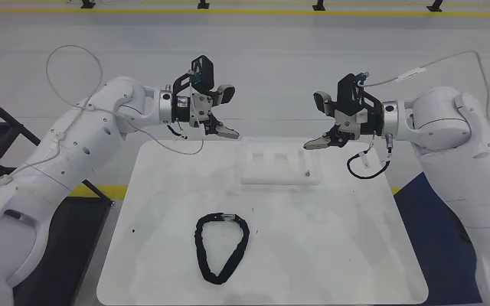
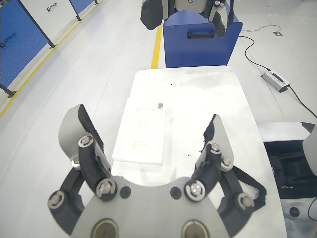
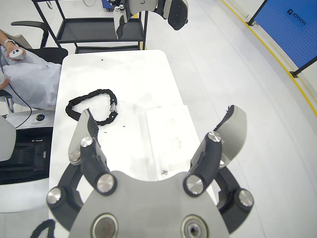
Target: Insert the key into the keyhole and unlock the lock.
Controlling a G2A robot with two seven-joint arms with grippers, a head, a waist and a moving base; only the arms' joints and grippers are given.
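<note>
Nothing had been picked up yet, so the step in hand looked like fetching the key (image 1: 308, 173). It lay in the end pocket of a white foam tray (image 1: 279, 180), the pocket nearest the table's (image 1: 344, 245) right edge. The tray sat along the far edge, a little right of its middle.

The right end effector (image 1: 318, 121) hung above that end of the tray with its fingers spread apart and empty. It was the closer one and probably the better choice. The left end effector (image 1: 227, 112) hovered over the far edge toward the left corner, also spread apart and holding nothing.

To do this well, the right end effector would likely need to come straight down over the pocket. It should pinch the key by its head and leave the blade free for the keyhole. The key was small and sat low in the foam, so a shallow or off-centre pinch could tip it or drag the light tray.

The chain lock (image 1: 200, 252) lay in a closed loop near the middle of the table, toward the near edge, with its metal barrel (image 1: 223, 217) on the loop's far side. The left end effector would probably have to steady that barrel, as the loose chain could slide.

Count: one key, one chain lock, one tray with three pockets, one table, two end effectors.
</note>
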